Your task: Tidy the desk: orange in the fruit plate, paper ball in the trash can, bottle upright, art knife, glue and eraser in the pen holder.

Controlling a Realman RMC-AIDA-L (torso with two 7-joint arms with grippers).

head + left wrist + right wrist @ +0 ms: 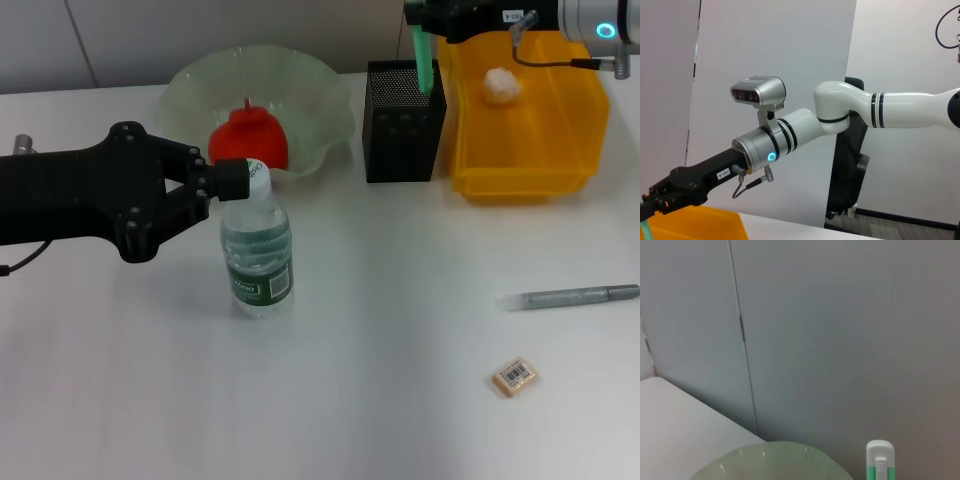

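Left gripper (pixel 243 178) reaches in from the left side of the table and holds its closed, empty black fingers (pixel 228 180) over the white cap of the bottle (pixel 257 250), which stands upright on the table (pixel 380 400), near the middle and a little to the left. Just beyond the bottle, the orange (pixel 250 137) sits inside the fruit plate (pixel 300 90) at the far side of the table. Right of the plate stands the pen holder (pixel 403 125), and above its far right corner the right gripper (pixel 424 22) hangs, pinching the top of a green, stick-like item (pixel 423 60) whose lower end dips into the mesh cup; the right wrist view shows that item's white and green end (pixel 879 460) above the plate's rim (pixel 775 460). Touching the holder's right side is the trash can (pixel 530 150), with the paper ball (pixel 501 85) lying inside it toward the far wall. On the near right part of the table a grey pen-like tool (pixel 575 296) lies flat, and nearer still, well apart from the holder, lies the eraser (pixel 515 376) with its barcode label up.
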